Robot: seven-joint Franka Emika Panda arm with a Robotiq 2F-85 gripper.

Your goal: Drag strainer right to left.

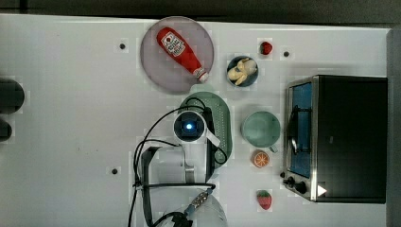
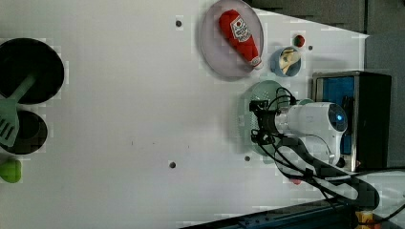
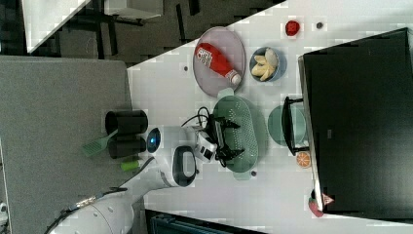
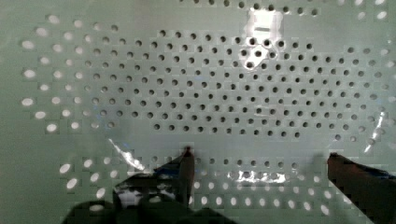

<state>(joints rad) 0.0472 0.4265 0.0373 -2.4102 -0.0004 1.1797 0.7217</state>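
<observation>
Wrist view, strainer [image 4: 196, 84] under spread pincer [image 4: 259, 163]

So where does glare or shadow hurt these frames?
Wrist view: bright glare patches on the strainer floor, end effector fingertips dark. Top view: the white table looks washed out. Right view: the oven is nearly featureless black.

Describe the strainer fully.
The strainer is a pale sage-green oblong oval bowl, plastic by its look, with a raised rim and small holes all over. It sits upright on the white table, between the plate and the green cup. The open hand hangs inside it, fingertips close to its floor.
</observation>
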